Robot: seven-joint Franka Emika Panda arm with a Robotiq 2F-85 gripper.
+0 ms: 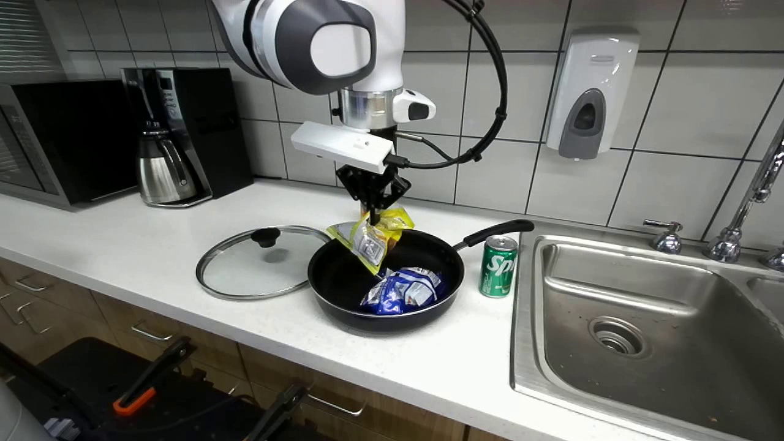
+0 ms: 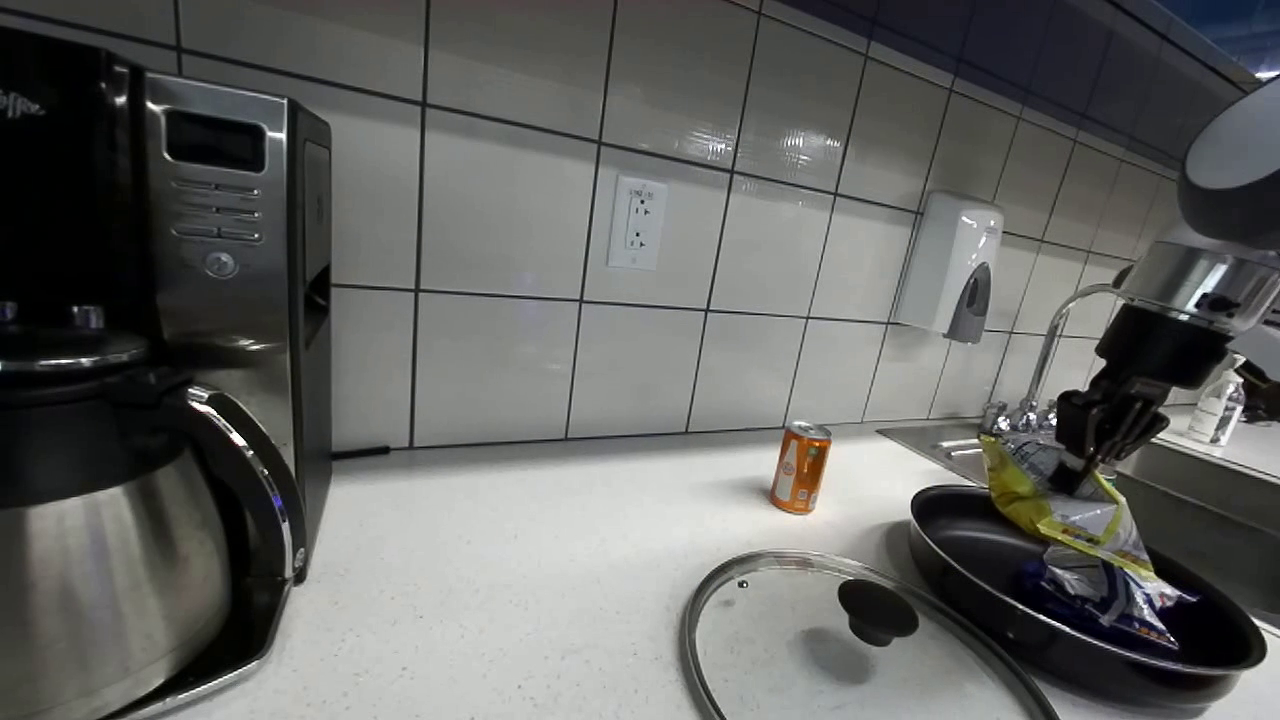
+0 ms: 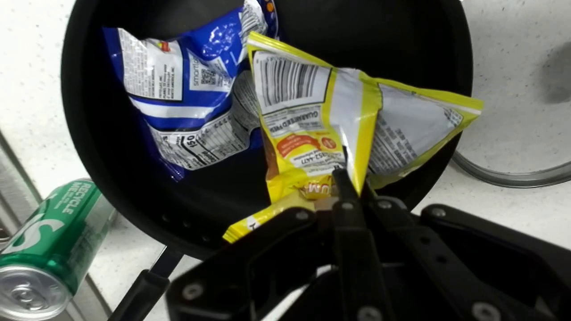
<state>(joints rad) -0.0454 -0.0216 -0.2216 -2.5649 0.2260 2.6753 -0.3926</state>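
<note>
A yellow packet (image 1: 369,247) pinched over a frying pan (image 1: 335,272)

The gripper (image 1: 374,215) points down above the pan, its fingers (image 3: 349,218) closed on the yellow packet's upper part. The packet hangs from them, crumpled and tilted, over the left part of the pan. A blue packet (image 1: 404,291) lies inside the pan toward the near right; I cannot tell whether the yellow packet's lower corner touches it.

The pan sits on a white counter (image 1: 153,236), its black handle (image 1: 499,231) reaching to the far right. A green can (image 1: 498,269) stands upright just right of the pan, near the handle, with a steel sink (image 1: 625,269) farther right. On the left, just beside the pan, a glass lid (image 1: 245,271) lies with its black knob (image 1: 265,236) up. In an exterior view an orange can (image 2: 800,470) stands upright on the far side of the lid. A coffee maker (image 1: 214,125) stands at the far left.
</note>
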